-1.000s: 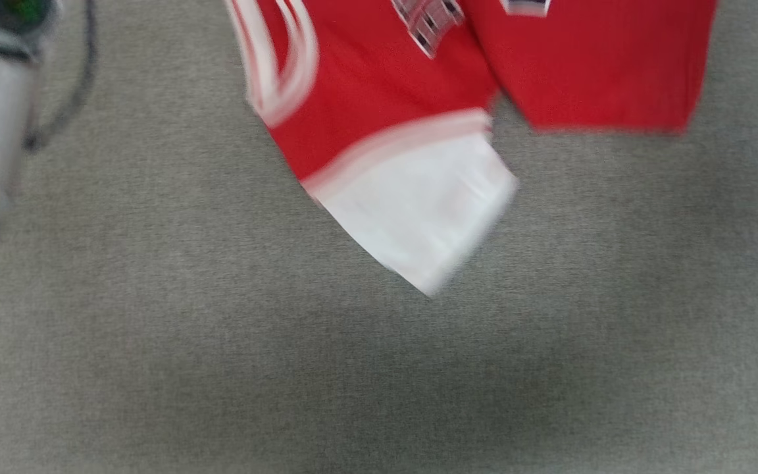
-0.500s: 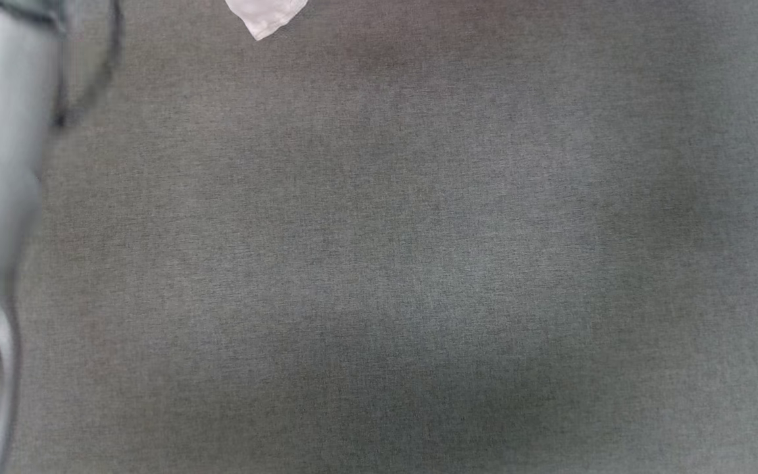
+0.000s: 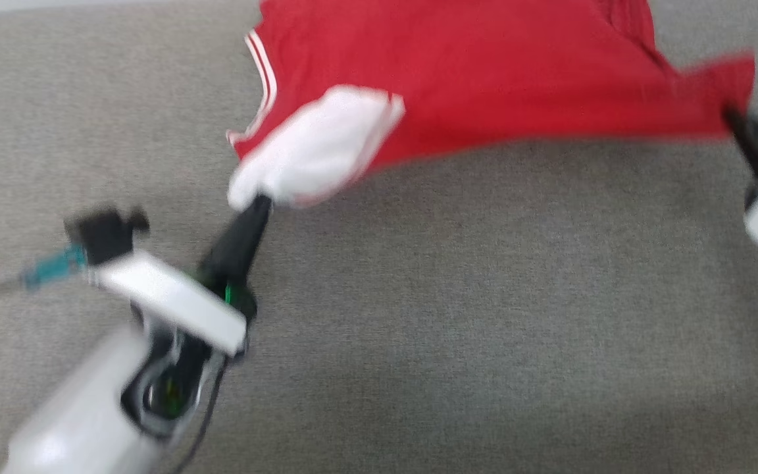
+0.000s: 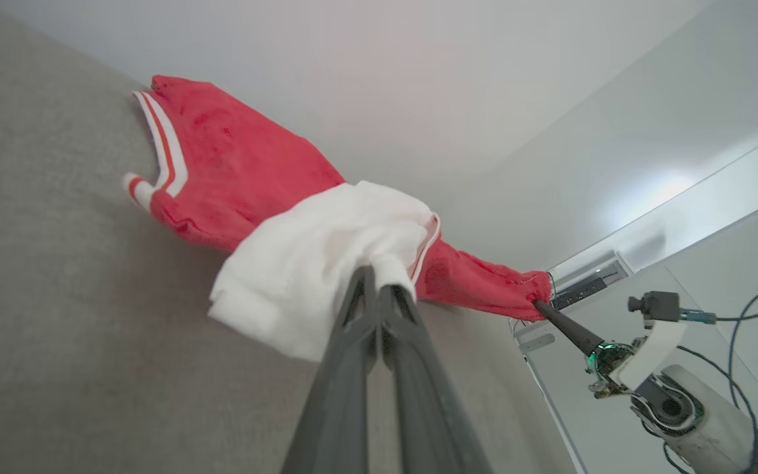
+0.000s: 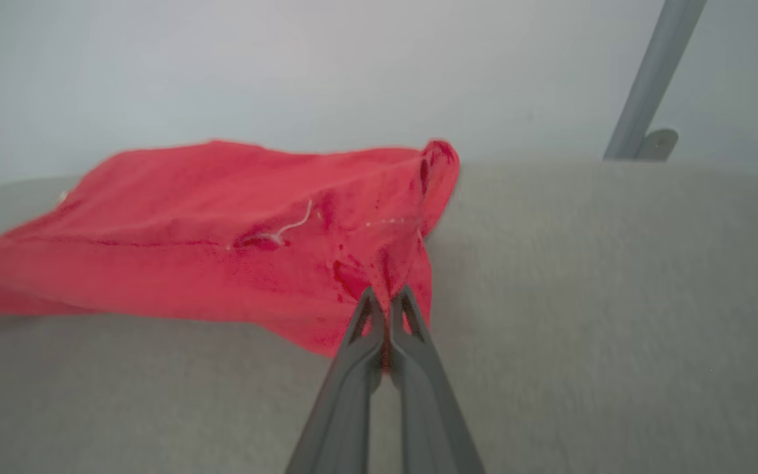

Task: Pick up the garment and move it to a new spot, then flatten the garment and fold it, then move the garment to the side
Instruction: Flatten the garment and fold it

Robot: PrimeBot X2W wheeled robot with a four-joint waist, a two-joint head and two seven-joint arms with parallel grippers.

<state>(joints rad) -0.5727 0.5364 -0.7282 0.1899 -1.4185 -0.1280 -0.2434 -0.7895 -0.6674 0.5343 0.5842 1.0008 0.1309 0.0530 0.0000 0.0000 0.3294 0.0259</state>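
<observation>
The garment (image 3: 471, 85) is a red jersey with a white sleeve and white-striped trim, stretched between my two grippers above a grey cloth surface. My left gripper (image 3: 262, 203) is shut on the white sleeve (image 3: 316, 148) at the garment's lower left; the left wrist view shows its fingers (image 4: 379, 293) pinching that sleeve (image 4: 313, 270). At the right edge my right gripper (image 3: 729, 117) is shut on a red corner, and the right wrist view has its tips (image 5: 385, 296) clamped on the red fabric (image 5: 221, 224). The far part of the garment rests on the surface.
A grey fabric-covered table (image 3: 484, 316) spreads below the garment toward me. The left forearm (image 3: 89, 421) and its cable cross the lower left. A pale wall (image 5: 287, 66) and a grey metal post (image 5: 649, 79) stand behind the table's far edge.
The head camera has stayed about where it was, but my arms and the garment have moved. The garment, earlier at the top edge or nearly out of frame, now hangs stretched between both grippers.
</observation>
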